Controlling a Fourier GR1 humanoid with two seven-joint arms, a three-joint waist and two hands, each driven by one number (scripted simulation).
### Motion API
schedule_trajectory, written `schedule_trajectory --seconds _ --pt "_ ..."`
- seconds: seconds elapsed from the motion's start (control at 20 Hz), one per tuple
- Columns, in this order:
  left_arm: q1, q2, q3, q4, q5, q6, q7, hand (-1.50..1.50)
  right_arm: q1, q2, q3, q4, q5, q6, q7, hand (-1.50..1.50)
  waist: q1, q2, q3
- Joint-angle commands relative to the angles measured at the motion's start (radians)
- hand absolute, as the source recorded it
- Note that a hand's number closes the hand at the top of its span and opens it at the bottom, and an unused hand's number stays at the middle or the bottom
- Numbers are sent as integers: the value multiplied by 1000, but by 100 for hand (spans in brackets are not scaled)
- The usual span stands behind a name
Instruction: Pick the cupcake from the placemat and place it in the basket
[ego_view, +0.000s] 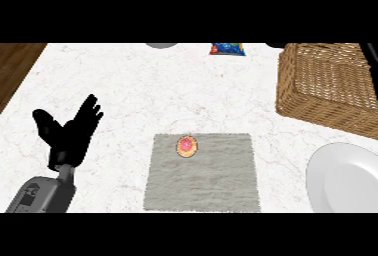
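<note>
On the placemat (201, 172), cupcake (187, 146) untouched; left hand (69, 131) spread wide, empty. Come straight down, pinch its sides.

We see the placemat (201, 172) at lower centre of the frame, with the cupcake (187, 146) on its upper left part. The basket (330, 85) sits at upper right, the plate (345, 176) below it at lower right. Our left hand (68, 132) rests at left, apart from the placemat.
</note>
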Motion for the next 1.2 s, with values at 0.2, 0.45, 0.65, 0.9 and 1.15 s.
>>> schedule_trajectory --seconds 0.2,0.45,0.65,0.9,1.15 --pt "-40 138 43 -33 -80 -49 -18 0 -87 244 75 223 98 -190 -56 150 4 26 -18" --pt "-65 112 -14 -40 -87 -70 8 0 -137 205 467 204 550 -209 -21 -150 42 25 -25" --pt "-58 108 -5 -20 -76 -85 8 0 -190 493 600 323 740 -511 76 -150 28 22 -22" --pt "-116 139 38 15 -58 -107 37 0 -413 501 714 432 775 -630 483 -150 23 17 -23" --pt "-53 127 32 20 -77 -98 -10 0 -638 503 656 536 818 -360 871 -150 -7 2 -26"
